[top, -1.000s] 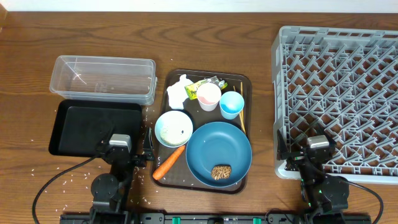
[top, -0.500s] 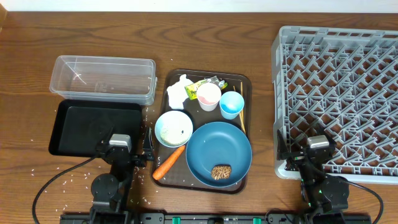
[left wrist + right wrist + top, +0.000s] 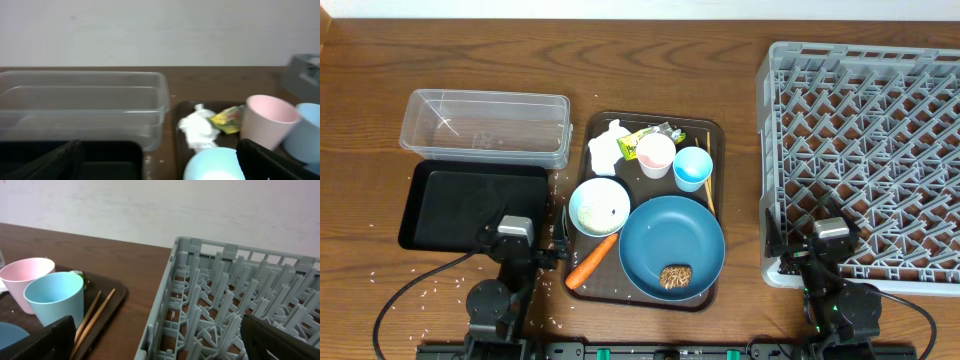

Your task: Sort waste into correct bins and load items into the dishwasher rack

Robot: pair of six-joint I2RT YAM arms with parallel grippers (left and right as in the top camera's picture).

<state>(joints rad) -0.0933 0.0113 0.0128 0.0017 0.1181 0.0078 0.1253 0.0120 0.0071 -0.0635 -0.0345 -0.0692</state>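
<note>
On the brown serving tray (image 3: 712, 135) lie a crumpled tissue (image 3: 606, 148), a yellow-green wrapper (image 3: 642, 140), a small pink cup (image 3: 656, 155), a light-blue cup (image 3: 692, 168), chopsticks (image 3: 709, 180), a white bowl (image 3: 599, 206), a carrot (image 3: 592, 261) and a blue dish (image 3: 671, 240) holding a brown food piece (image 3: 676, 276). The clear tub (image 3: 485, 125) and black tray (image 3: 460, 205) sit to the left, the grey rack (image 3: 865, 150) to the right. My left gripper (image 3: 518, 240) (image 3: 160, 167) is open and empty at the black tray's near edge. My right gripper (image 3: 830, 238) (image 3: 160, 345) is open and empty at the rack's near left corner.
Loose rice grains (image 3: 430, 290) are scattered on the wooden table at the front left. The left wrist view shows the tub (image 3: 85, 107), tissue (image 3: 197, 130) and bowl (image 3: 212, 165). The right wrist view shows the light-blue cup (image 3: 55, 297), chopsticks (image 3: 95, 312) and rack (image 3: 240, 300).
</note>
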